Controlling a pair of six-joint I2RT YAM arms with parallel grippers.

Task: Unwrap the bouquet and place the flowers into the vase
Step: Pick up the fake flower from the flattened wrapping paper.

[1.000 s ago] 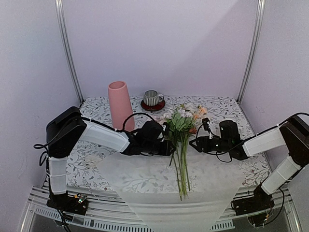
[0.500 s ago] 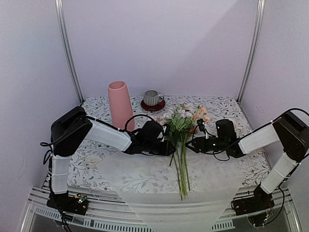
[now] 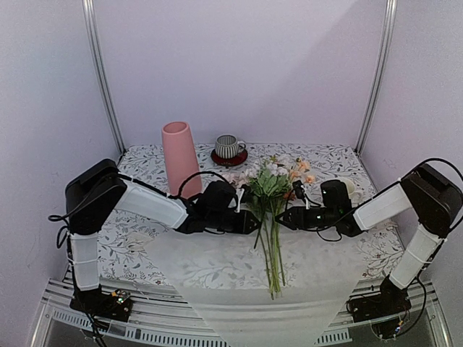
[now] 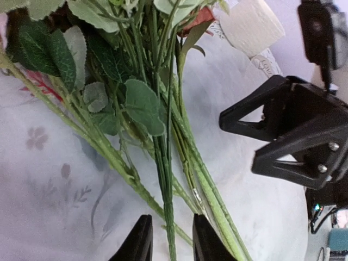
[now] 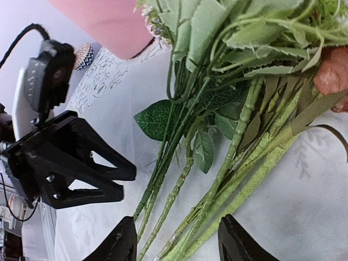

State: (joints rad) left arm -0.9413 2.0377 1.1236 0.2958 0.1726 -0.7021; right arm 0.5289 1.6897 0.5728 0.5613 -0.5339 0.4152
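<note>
Left wrist: left claw [image 4: 170, 220] slightly spread beside the stems of the flowers [image 4: 142, 106]; right claw [image 5: 176, 220] spread wider just right of them. Shut both on stems, lift tog.

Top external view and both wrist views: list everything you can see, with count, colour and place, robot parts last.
flowers: one bunch, green stems, pink, peach and white blooms, lying mid-table on the wrapping paper
wrapping paper: one sheet, translucent white, spread open, hanging over the near edge
vase: one, pink, upright, back left
striped mug: one, grey, on the saucer, right of the vase
saucer: one, dark red, back centre
cream mug: one, back right, mostly hidden in the top view
tablecloth: one, white with grey floral print
left gripper: black, open, beside the stems
right gripper: black, open, just right of the stems
</note>
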